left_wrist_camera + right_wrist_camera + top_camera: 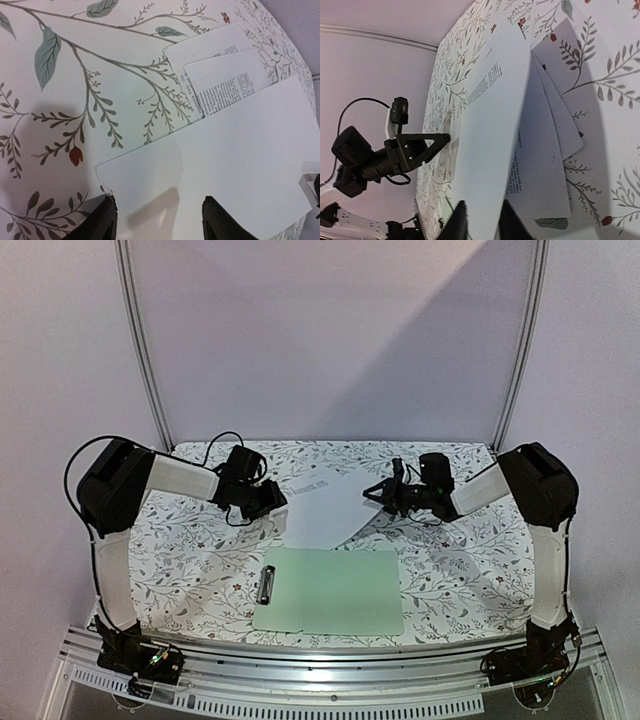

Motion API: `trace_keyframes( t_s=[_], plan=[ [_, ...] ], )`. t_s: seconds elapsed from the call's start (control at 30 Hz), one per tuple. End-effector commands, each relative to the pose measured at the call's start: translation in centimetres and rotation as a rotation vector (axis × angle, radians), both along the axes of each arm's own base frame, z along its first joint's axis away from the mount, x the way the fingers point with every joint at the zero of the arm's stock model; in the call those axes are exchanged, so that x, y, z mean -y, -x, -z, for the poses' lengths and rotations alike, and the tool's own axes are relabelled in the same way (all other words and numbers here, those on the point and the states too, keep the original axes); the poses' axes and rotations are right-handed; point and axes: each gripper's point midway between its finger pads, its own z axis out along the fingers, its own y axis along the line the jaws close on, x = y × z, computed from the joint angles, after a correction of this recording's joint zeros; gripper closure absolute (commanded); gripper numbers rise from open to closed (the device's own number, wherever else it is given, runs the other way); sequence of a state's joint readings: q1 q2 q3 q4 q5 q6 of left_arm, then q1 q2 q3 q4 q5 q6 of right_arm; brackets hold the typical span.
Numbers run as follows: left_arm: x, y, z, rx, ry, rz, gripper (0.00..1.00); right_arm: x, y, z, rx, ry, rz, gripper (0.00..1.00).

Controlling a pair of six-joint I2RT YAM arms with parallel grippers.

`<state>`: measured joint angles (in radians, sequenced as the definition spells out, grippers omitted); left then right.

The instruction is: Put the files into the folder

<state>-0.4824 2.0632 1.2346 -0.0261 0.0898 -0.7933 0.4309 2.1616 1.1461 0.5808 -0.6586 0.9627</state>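
Right hand (484,220) was stretched low over the bench (450,570) from the right side. Its fingers were drawn narrow on the edge of the top sheet (490,130), which ran between them and stood tilted up off the sheets beneath, throwing a shadow on them. Left hand (159,220) faced it from the opposite side, equally low. Its fingers were spread wide and empty, one on either side of the same sheet's blank edge. Both arms were bent, elbows high at the outer sides of the bench, forearms roughly level and pointing inward.

At the near middle of the flower-patterned bench, the pale green folder (335,595) lay flat between the two arm bases. Just beyond its far edge, between the hands, the files (320,510) sat in a loose fan, with the lower sheets showing blocks of small print. A silver clip (267,583) sat on the folder's left short edge.
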Motion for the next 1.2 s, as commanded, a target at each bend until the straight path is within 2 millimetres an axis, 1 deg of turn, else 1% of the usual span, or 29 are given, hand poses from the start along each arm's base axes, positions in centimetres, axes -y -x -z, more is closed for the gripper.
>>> trace_keyframes(
  t_s=[0.0,0.03,0.13,0.17,0.2,0.23,0.27,0.3,0.37,0.4,0.43,0.47,0.5,0.53,0.57,0.6,0.63,0.67,0.73,0.77,0.8,0.87,0.93,1.0,1.07,1.1,1.17],
  plan=[
    [-1.1,2.7,4.0,-0.140,-0.078,0.007,0.41,1.2,-0.5,-0.6,0.036,0.106,0.046,0.93],
    [-1.1,2.7,3.8,-0.137,-0.079,0.008,0.41,1.4,-0.6,-0.4,0.034,0.111,0.054,0.99],
    [-1.3,2.6,3.5,-0.129,-0.095,0.007,0.41,2.1,-0.2,-0.8,0.044,0.118,0.092,1.00],
    [-1.3,2.5,3.2,-0.122,-0.102,0.006,0.41,2.6,0.0,-1.4,0.056,0.120,0.113,1.00],
    [-1.5,2.4,2.9,-0.117,-0.112,0.005,0.41,3.2,0.4,-1.5,0.056,0.127,0.136,1.00],
    [-1.6,2.2,2.4,-0.106,-0.124,0.002,0.40,3.7,1.0,-2.0,0.062,0.123,0.155,1.00],
    [-1.9,2.0,1.7,-0.089,-0.141,-0.003,0.40,4.1,1.7,-2.1,0.060,0.115,0.168,1.00],
    [-2.0,1.9,1.1,-0.077,-0.152,-0.001,0.40,4.6,2.6,-3.3,0.064,0.091,0.184,1.00],
    [-2.6,1.5,-0.3,-0.043,-0.194,-0.011,0.39,5.3,4.7,-3.9,0.052,0.061,0.198,1.00],
    [-2.9,1.5,-0.8,-0.043,-0.219,-0.012,0.39,5.9,6.5,-3.9,0.039,0.055,0.199,1.00],
    [-3.1,1.5,-1.2,-0.039,-0.240,-0.011,0.39,6.4,7.8,-3.4,0.015,0.056,0.208,1.00],
    [-3.3,1.5,-1.6,-0.037,-0.256,-0.008,0.39,7.0,8.9,-3.5,0.011,0.054,0.227,1.00],
    [-3.3,1.4,-1.9,-0.032,-0.266,-0.005,0.39,7.7,10.1,-3.0,0.003,0.054,0.242,1.00],
    [-3.3,1.4,-2.2,-0.025,-0.270,-0.002,0.39,8.5,11.0,-3.6,0.005,0.030,0.270,1.00],
    [-3.2,1.4,-2.5,-0.016,-0.274,0.000,0.39,9.4,11.7,-3.5,0.005,0.025,0.304,1.00],
    [-3.0,1.5,-2.8,-0.006,-0.277,0.004,0.39,10.4,12.0,-3.8,0.015,0.026,0.353,1.00],
    [-2.9,1.5,-3.1,0.003,-0.281,0.007,0.39,11.4,12.1,-4.9,0.062,0.033,0.396,1.00],
    [-2.6,1.7,-3.3,0.008,-0.281,0.014,0.39,12.3,12.0,-5.3,0.091,0.061,0.437,1.00],
    [-1.9,2.1,-3.6,0.009,-0.277,0.032,0.39,13.8,11.2,-7.5,0.193,0.111,0.507,1.00],
    [-1.4,2.5,-3.7,0.009,-0.273,0.049,0.39,14.3,10.8,-9.3,0.262,0.134,0.527,1.00],
    [-1.0,3.1,-3.6,0.005,-0.277,0.071,0.39,14.5,10.3,-10.4,0.297,0.153,0.543,1.00],
    [0.3,4.5,-3.7,0.011,-0.286,0.148,0.40,14.1,9.4,-12.9,0.372,0.179,0.528,1.00],
    [1.9,6.7,-3.4,-0.002,-0.321,0.255,0.40,13.3,8.8,-14.9,0.421,0.158,0.505,1.00],
    [3.3,9.2,-3.5,-0.009,-0.367,0.374,0.41,12.8,8.4,-16.3,0.442,0.132,0.491,1.00],
    [4.4,11.9,-3.8,0.006,-0.449,0.490,0.41,12.2,8.5,-17.5,0.449,0.100,0.468,1.00],
    [4.5,13.1,-3.8,0.004,-0.492,0.528,0.41,12.0,8.6,-18.0,0.448,0.082,0.461,1.00],
    [3.5,14.7,-3.6,-0.031,-0.594,0.540,0.41,11.8,9.1,-18.5,0.445,0.070,0.450,1.00]
  ],
)
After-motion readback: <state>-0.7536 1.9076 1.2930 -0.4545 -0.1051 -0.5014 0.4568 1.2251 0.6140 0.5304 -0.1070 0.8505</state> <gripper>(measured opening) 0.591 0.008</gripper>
